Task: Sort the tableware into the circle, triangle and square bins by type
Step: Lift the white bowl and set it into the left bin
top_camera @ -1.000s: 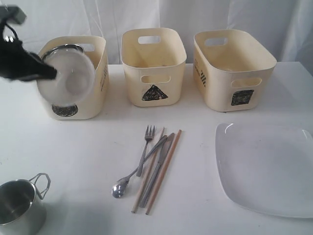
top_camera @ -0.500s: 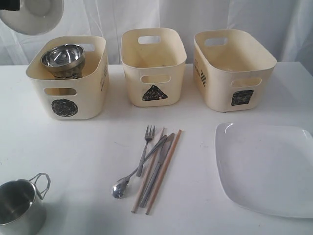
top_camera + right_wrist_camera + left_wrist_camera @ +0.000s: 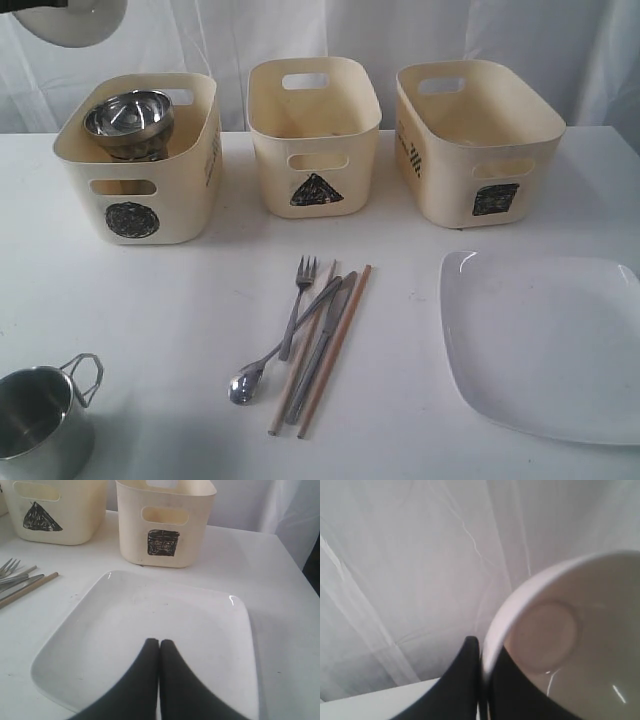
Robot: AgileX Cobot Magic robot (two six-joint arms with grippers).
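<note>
White bowl (image 3: 600, 630) is hanging high; I am pinching its rim with left gripper (image 3: 481, 647), right gripper (image 3: 159, 642) is sitting closed.

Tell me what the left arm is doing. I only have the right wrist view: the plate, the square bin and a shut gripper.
Observer: The left gripper is shut on the rim of the white bowl, held high at the top left of the exterior view.
Operator: Say what is in the circle bin.
Observer: A steel bowl sits in the circle bin, perched on another steel piece that I cannot make out.
Operator: Report any mug outside the bins.
Observer: One steel mug stands upright on the table, at the near left corner of the exterior view.
</note>
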